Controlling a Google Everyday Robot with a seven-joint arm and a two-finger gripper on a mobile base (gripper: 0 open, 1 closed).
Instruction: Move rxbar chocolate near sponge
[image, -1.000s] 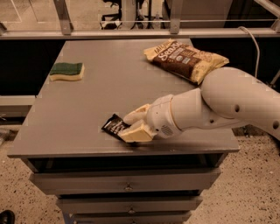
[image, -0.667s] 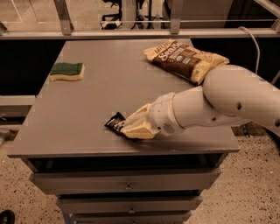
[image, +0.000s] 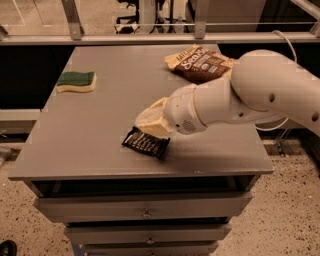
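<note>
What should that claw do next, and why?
Probably lower the claw onto the small flat black snack-bar wrapper with white lettering and grip it. The claw sits at the bar's far edge, and the bar lies flat near the grey table's front edge, far from the green-topped yellow sponge at the back left.

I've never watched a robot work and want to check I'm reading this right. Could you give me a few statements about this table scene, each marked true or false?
1. The small flat black snack-bar wrapper with white lettering lies near the front edge of the grey table. True.
2. The wavy-edged sponge, dark green over pale yellow foam, touches the black bar. False: it sits far off, at the table's back left.
3. The robot's cream-coloured gripper hovers over the sponge. False: it is right by the black bar, on its far side.
4. A large brown-and-yellow chip bag lies at the table's back right. True.
</note>
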